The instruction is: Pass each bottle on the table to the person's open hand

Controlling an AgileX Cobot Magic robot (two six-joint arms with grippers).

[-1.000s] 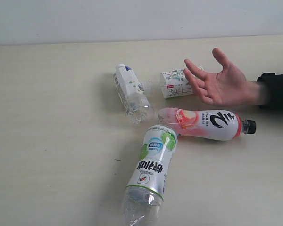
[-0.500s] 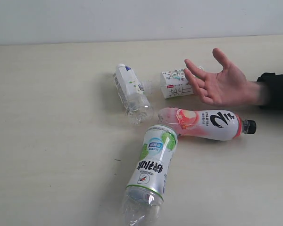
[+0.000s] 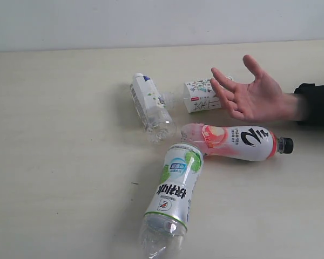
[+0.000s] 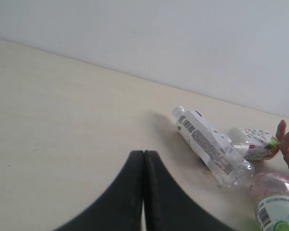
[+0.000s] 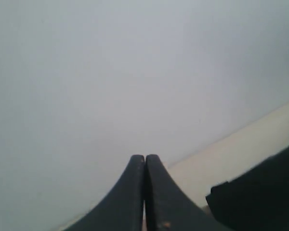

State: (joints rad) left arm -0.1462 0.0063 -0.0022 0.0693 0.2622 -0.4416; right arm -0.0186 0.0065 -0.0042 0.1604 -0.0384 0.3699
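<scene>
Clear plastic pink-label bottle (image 3: pixel 237 143), lime-label bottle (image 3: pixel 174 189), blue-label bottle (image 3: pixel 149 105) and floral-label bottle (image 3: pixel 201 96) lie sideways on the table (image 3: pixel 59 135) beside the person's hand (image 3: pixel 254 94), held open, likely to receive them. The left gripper (image 4: pixel 143 153) and right gripper (image 5: pixel 145 157) have fingers pressed together, empty.

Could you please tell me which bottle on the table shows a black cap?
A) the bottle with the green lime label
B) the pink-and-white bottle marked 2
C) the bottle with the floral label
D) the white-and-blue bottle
B: in the exterior view the pink-and-white bottle, lying on its side, ends in a black cap; no other bottle shows one.
</scene>
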